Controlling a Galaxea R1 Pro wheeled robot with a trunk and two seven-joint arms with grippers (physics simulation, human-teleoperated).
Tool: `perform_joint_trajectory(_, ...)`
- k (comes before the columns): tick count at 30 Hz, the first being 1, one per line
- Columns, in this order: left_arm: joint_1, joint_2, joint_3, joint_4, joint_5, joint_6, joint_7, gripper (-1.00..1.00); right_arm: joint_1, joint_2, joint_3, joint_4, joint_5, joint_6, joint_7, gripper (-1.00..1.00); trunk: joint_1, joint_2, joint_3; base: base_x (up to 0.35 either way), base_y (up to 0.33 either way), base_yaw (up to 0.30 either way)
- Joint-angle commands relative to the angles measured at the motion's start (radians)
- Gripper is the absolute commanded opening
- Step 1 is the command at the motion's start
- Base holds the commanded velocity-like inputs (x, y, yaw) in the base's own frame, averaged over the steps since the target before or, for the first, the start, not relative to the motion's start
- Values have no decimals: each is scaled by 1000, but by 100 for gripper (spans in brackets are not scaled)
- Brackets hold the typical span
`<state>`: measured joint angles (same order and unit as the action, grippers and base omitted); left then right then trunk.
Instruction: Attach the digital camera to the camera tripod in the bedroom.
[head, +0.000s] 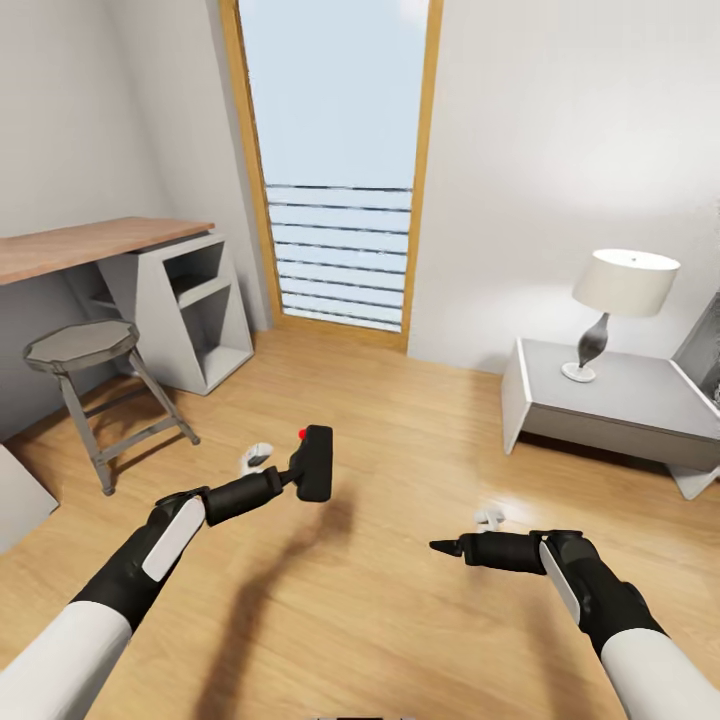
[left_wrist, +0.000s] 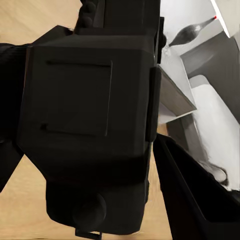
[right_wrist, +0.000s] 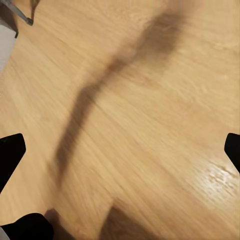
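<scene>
The digital camera (head: 316, 464), small and black with a red button on top, hangs above the light wood floor (head: 400, 440) in the head view, with my left gripper (head: 296, 472) shut on it. Its black body (left_wrist: 90, 115) looms close in the left wrist view, with one dark finger (left_wrist: 195, 200) beside it. Further right, my right gripper (head: 445, 546) hovers low over the floor; the right wrist view shows its fingertips (right_wrist: 10, 155) wide apart with only floorboards between them. The camera tripod is out of view.
A tall wood-framed window (head: 335, 170) stands straight ahead. A wood-topped white desk (head: 90, 245) and a grey round stool (head: 85, 345) are at the left. A low grey bedside table (head: 620, 400) with a lamp (head: 620, 290) is at the right.
</scene>
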<state>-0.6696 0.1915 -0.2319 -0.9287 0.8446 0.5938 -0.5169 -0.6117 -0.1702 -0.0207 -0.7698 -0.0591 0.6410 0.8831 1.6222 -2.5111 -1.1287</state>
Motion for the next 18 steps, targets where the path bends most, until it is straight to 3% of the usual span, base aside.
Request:
perform_joint_trajectory(1, -1, -5, -1, 0, 9, 6, 20, -100, 0, 0, -1, -1, -6, 8, 0, 100, -1, 0, 3, 0, 0, 0)
perform_joint_trajectory(8, -1, -51, -1, -1, -20, 7, 232, -100, 0, 0, -2, -1, -5, 9, -2, 100, -4, 2, 30, 0, 0, 0)
perform_joint_trajectory(12, -1, -68, -1, -1, -28, 7, 320, -100, 0, 0, -1, -2, -5, 9, -3, 100, -6, 2, 46, 0, 0, 0)
perform_joint_trajectory(18, -1, -75, 0, -2, -31, 7, 366, -100, 0, 0, -1, -2, -4, 12, -4, 100, -8, 4, 69, 0, 0, 0)
